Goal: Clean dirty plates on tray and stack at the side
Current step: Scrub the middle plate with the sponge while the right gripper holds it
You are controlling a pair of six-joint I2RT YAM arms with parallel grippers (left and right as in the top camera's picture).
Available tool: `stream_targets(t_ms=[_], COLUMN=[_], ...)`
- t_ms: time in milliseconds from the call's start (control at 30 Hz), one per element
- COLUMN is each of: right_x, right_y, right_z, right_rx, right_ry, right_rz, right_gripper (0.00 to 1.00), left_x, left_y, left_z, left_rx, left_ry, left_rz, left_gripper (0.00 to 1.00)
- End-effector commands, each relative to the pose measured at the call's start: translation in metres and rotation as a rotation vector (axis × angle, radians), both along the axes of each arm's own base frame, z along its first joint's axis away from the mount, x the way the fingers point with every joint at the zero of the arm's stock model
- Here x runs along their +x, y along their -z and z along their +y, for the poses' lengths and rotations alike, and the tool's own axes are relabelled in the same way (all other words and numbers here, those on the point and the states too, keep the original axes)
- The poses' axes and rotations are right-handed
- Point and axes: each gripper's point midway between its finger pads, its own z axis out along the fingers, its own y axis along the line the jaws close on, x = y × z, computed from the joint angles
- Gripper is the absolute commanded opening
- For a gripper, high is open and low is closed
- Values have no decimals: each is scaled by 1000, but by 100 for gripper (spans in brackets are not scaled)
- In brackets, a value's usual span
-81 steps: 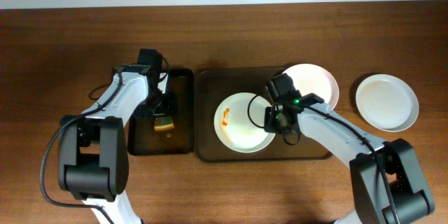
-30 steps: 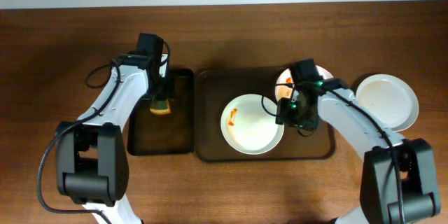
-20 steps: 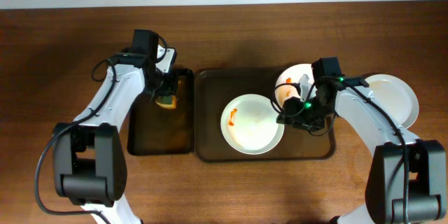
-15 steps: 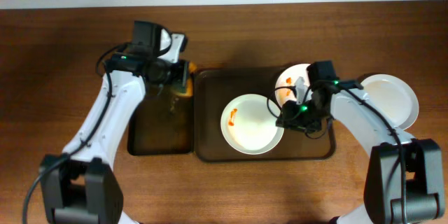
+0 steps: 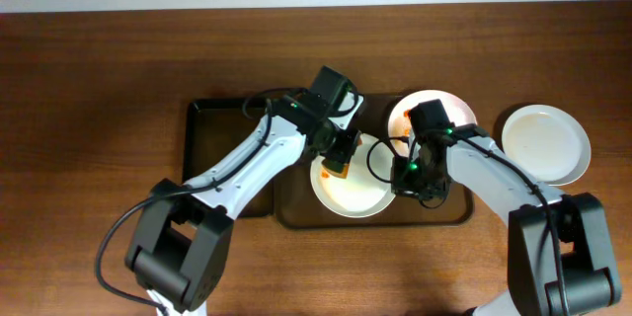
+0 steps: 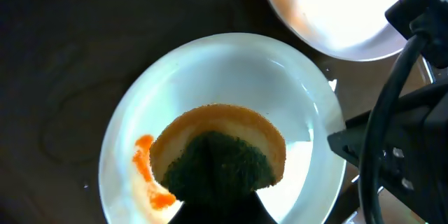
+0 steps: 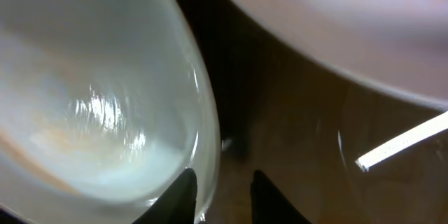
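Three white plates show. The middle plate [image 5: 355, 190] lies on the brown tray [image 5: 444, 212] with orange sauce smears [image 6: 143, 162] at its left side. My left gripper [image 5: 339, 158] is shut on a yellow-and-green sponge [image 6: 217, 155] held over this plate [image 6: 231, 70]. My right gripper [image 5: 406, 173] is at the plate's right rim [image 7: 203, 133], one finger inside and one outside, with a gap still showing. A second smeared plate [image 5: 439, 114] sits at the tray's back right. A clean plate [image 5: 545, 144] rests on the table to the right.
A narrower black tray [image 5: 207, 138] lies left of the brown one, partly under my left arm. Both arms meet over the middle plate, and the right arm [image 6: 406, 119] stands close to the sponge.
My left arm has swung from the black tray over to the middle plate, carrying the sponge. My right gripper is at that plate's right rim and its jaws have widened.
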Motion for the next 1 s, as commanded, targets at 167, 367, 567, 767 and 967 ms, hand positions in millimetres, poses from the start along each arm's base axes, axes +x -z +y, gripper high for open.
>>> stream_targets(t_ms=[167,367,567,767,967], right_x=[-3,-3,-3,-3,-3], right_y=[10,10,10,10,10], right_z=[-1,-1,-1,-1,-1], right_rx=[-13,-13,-10,-10,-10], right_ry=[0,1,0,0,0], right_rz=[-7,-7,-6,-6,-6], right_gripper=[4,4,4,4,4], left_x=[4,-28,-51,-48,-22], left_y=[33,37,68,90,110], left_z=[7,-6,-18,10,31], left_rx=[74,15,89,238,365], left_ry=[-78,-15,34,-2,-53], left_rz=[46,184,222,174,35], left_gripper=[0,0,0,0,0])
